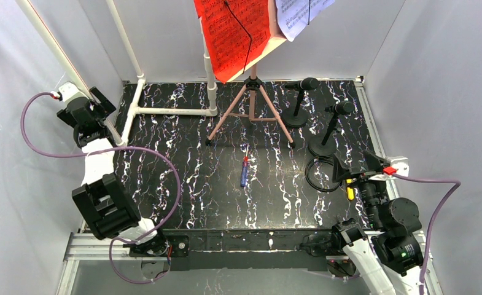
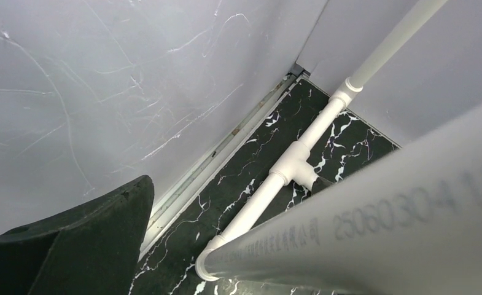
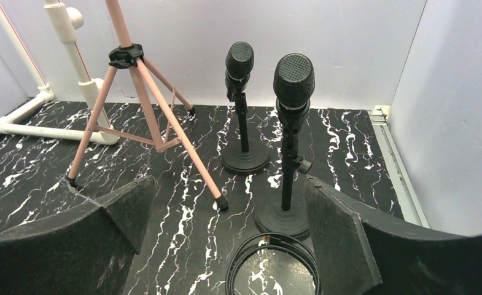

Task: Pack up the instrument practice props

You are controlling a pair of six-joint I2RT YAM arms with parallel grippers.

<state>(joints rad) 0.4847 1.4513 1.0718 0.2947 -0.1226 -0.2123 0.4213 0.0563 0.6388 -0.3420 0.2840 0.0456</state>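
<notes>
Pink sheet-music rack: upright at the middle of the table's far edge, bearing red sheet and white sheet. Far microphone and nearer microphone stand toward the far right corner, with a cable coil just before the nearer one; nothing is packed yet. Right gripper: jaws wide, empty, facing the nearer microphone from the right edge; left gripper: spread, empty, beside the white pipe frame at the far left corner. Step judged: opening approach; the next move calls for closing on the thin stem without tipping it or snagging the coil.
</notes>
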